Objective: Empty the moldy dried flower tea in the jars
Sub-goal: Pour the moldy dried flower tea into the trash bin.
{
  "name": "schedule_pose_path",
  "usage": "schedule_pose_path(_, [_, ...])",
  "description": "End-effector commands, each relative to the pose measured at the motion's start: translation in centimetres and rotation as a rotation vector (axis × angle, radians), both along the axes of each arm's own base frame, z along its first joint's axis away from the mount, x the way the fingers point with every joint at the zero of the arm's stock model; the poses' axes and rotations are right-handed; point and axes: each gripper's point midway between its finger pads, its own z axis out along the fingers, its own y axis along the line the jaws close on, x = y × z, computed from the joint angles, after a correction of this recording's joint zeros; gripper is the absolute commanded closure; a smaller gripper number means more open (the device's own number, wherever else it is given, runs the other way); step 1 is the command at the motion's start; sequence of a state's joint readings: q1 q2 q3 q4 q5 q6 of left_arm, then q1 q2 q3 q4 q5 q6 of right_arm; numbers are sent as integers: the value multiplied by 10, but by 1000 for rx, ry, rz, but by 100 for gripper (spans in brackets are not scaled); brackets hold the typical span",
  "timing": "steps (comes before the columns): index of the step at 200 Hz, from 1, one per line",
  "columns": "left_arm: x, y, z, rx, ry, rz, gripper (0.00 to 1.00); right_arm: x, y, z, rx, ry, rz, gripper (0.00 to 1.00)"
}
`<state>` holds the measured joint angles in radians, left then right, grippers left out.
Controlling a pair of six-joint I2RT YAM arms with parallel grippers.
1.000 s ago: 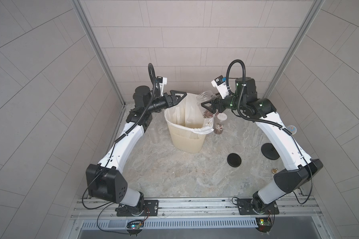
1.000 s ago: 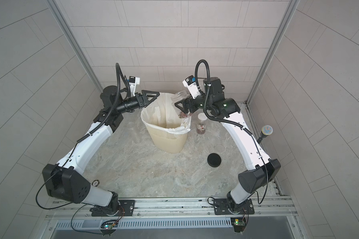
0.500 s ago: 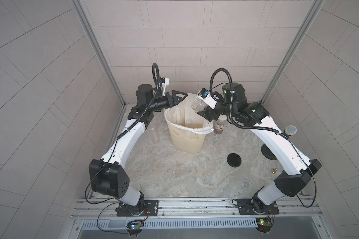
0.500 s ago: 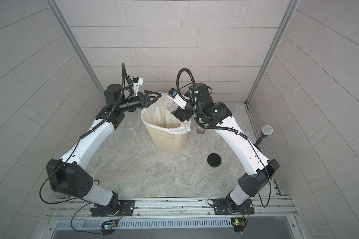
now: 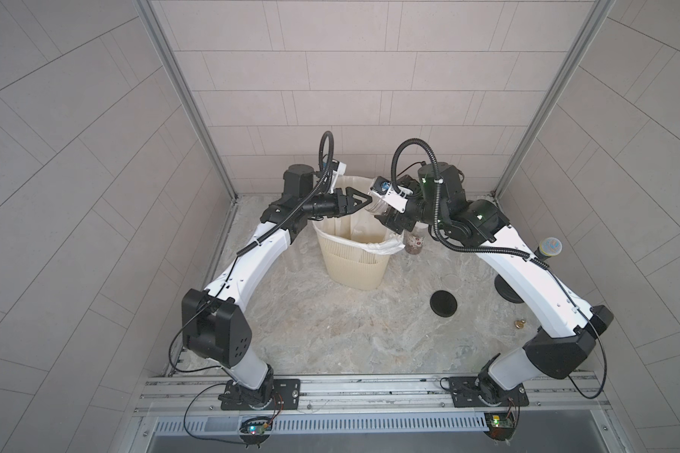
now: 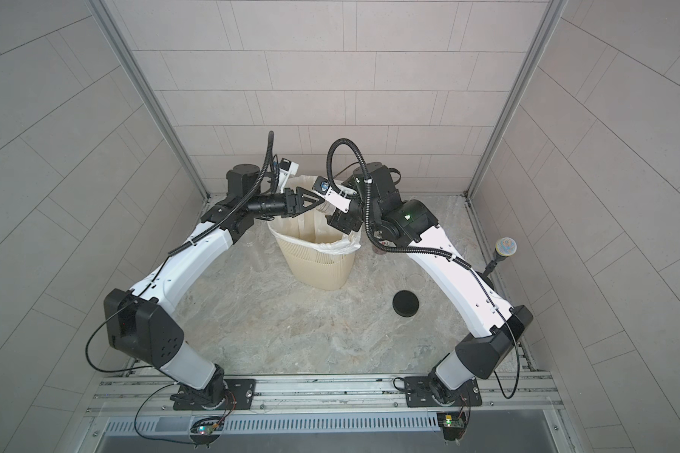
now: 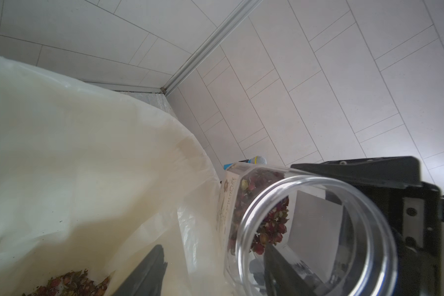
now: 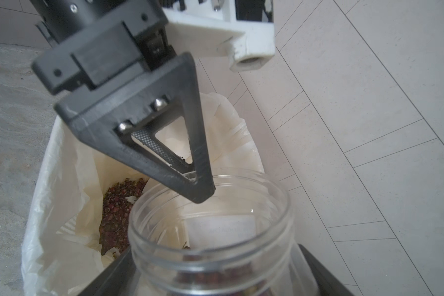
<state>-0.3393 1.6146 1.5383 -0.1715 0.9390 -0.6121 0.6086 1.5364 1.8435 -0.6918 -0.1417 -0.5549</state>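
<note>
My right gripper [image 5: 387, 219] [image 8: 215, 284] is shut on a wide clear jar [image 5: 377, 204] [image 8: 210, 230] with no lid, held over the cream bin [image 5: 354, 266] [image 6: 319, 266]. Some dried flower tea [image 8: 210, 278] lies deep in this jar. More tea [image 8: 116, 212] [image 7: 69, 282] lies heaped in the bin's white liner. My left gripper [image 5: 364, 202] [image 6: 318, 202] [image 7: 215, 271] is open at the jar's mouth [image 7: 318, 180], its fingers either side of the rim wall. A small labelled jar [image 5: 414, 243] [image 7: 228, 205] with tea stands right of the bin. A slim clear cylinder jar [image 6: 255, 253] is left of it.
A black lid [image 5: 443, 302] [image 6: 405, 303] lies on the marbled table right of the bin. A microphone-like stand [image 5: 550, 247] [image 6: 505, 246] rises at the right wall. A small gold piece [image 5: 519, 323] lies near the right arm. Tiled walls close in on three sides.
My right arm has swung the jar leftward over the bin until its mouth meets my left gripper. The left gripper's jaws have narrowed.
</note>
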Motion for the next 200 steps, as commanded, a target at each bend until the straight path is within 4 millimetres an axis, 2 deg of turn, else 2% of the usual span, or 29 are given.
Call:
schedule_pose_path(1, [-5, -5, 7, 38, -55, -26, 36, -8, 0, 24, -5, -91, 13, 52])
schedule_pose_path(29, [-4, -9, 3, 41, -39, -36, 41, -9, 2, 21, -53, -115, 21, 52])
schedule_pose_path(67, [-2, -13, 0, 38, -21, -47, 57, -10, 8, 18, -93, -153, 44, 52])
schedule_pose_path(135, [1, -14, -3, 42, -12, -43, 74, -10, 17, 5, -161, -197, 66, 50])
schedule_pose_path(166, [5, -10, -2, 36, -6, -28, 88, -12, 17, 5, -157, -192, 72, 39])
schedule_pose_path(200, [12, -8, 6, -5, -4, -16, 90, -16, 17, 3, -155, -181, 91, 24])
